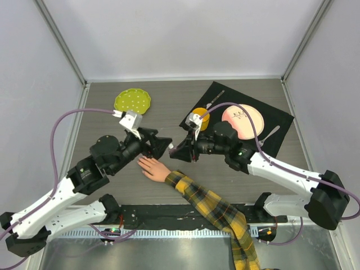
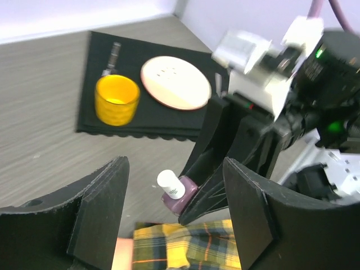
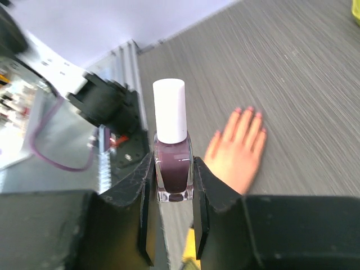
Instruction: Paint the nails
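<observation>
The right gripper clamped the polish bottle, lower centre; the left gripper gaped empty. Uncapping could twist the bottle loose.

Grey wood-grain table, pale walls

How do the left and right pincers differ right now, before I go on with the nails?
The left pincer stands open and empty; the right pincer is shut on the purple polish bottle. The left pincer points rightward, the right pincer leftward. Both hover just beyond the mannequin hand, tips nearly meeting.
</observation>
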Action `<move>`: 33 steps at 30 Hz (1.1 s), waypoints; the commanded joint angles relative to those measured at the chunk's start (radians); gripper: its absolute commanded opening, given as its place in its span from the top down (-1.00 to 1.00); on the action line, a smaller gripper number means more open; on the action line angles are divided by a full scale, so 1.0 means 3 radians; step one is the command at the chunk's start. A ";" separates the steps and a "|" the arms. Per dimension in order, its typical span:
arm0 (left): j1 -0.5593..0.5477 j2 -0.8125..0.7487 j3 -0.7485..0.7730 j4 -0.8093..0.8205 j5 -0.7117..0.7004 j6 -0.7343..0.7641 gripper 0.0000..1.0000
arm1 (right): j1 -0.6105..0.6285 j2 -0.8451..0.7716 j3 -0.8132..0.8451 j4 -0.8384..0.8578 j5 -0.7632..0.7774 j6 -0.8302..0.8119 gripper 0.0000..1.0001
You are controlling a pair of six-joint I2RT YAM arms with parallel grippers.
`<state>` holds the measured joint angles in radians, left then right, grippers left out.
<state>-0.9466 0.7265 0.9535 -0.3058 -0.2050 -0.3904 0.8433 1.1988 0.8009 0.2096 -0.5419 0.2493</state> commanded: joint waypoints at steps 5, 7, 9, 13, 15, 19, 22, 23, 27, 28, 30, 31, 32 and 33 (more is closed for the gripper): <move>-0.0005 0.0114 -0.0366 0.1416 0.1025 -0.0192 -0.42 | 0.0007 -0.0570 -0.0108 0.0692 -0.0443 0.0651 0.98; 0.0001 0.0150 -0.0422 0.1566 0.1291 -0.0237 -0.41 | 0.0007 -0.0672 -0.0143 0.0697 -0.0474 0.0703 0.97; -0.0005 0.0176 -0.0483 0.1801 0.1429 -0.0304 -0.38 | 0.0007 -0.0759 -0.0179 0.0753 -0.0510 0.0749 0.98; -0.0005 0.0176 -0.0545 0.2052 0.1629 -0.0411 -0.25 | 0.0007 -0.0887 -0.0251 0.0779 -0.0566 0.0754 0.97; 0.0001 0.0166 -0.0550 0.2093 0.1635 -0.0432 -0.15 | 0.0007 -0.0923 -0.0261 0.0794 -0.0627 0.0754 0.98; -0.0005 0.0196 -0.0489 0.2042 0.1726 -0.0483 -0.04 | 0.0007 -0.0974 -0.0272 0.0805 -0.0638 0.0754 0.98; 0.0001 0.0247 -0.0448 0.2021 0.1895 -0.0483 0.15 | 0.0007 -0.1020 -0.0277 0.0830 -0.0623 0.0744 0.98; 0.0001 0.0252 -0.0448 0.2021 0.1921 -0.0488 0.23 | 0.0007 -0.1015 -0.0277 0.0820 -0.0612 0.0729 0.97; -0.0005 0.0283 -0.0417 0.1986 0.1946 -0.0498 0.28 | 0.0007 -0.1081 -0.0241 0.0697 -0.0510 0.0616 0.98; 0.0001 0.0293 -0.0407 0.1970 0.1962 -0.0493 0.29 | 0.0007 -0.1102 -0.0236 0.0677 -0.0500 0.0596 0.98; 0.0001 0.0329 -0.0361 0.1935 0.1957 -0.0453 0.57 | 0.0007 -0.1112 -0.0210 0.0621 -0.0444 0.0540 0.98; 0.0001 0.0334 -0.0336 0.1843 0.1931 -0.0427 0.75 | 0.0002 -0.1102 -0.0200 0.0550 -0.0413 0.0514 0.98; 0.0001 0.0350 -0.0270 0.1782 0.1901 -0.0402 1.00 | 0.0001 -0.1102 -0.0185 0.0498 -0.0317 0.0453 0.98; 0.0001 0.0355 -0.0244 0.1710 0.1738 -0.0361 1.00 | 0.0007 -0.1097 -0.0159 0.0447 -0.0250 0.0422 0.98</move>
<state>-0.9470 0.8246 0.8078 0.2333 0.3599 -0.5228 0.8421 0.8864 0.7124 0.3622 -0.6857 0.4351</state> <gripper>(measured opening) 0.160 0.289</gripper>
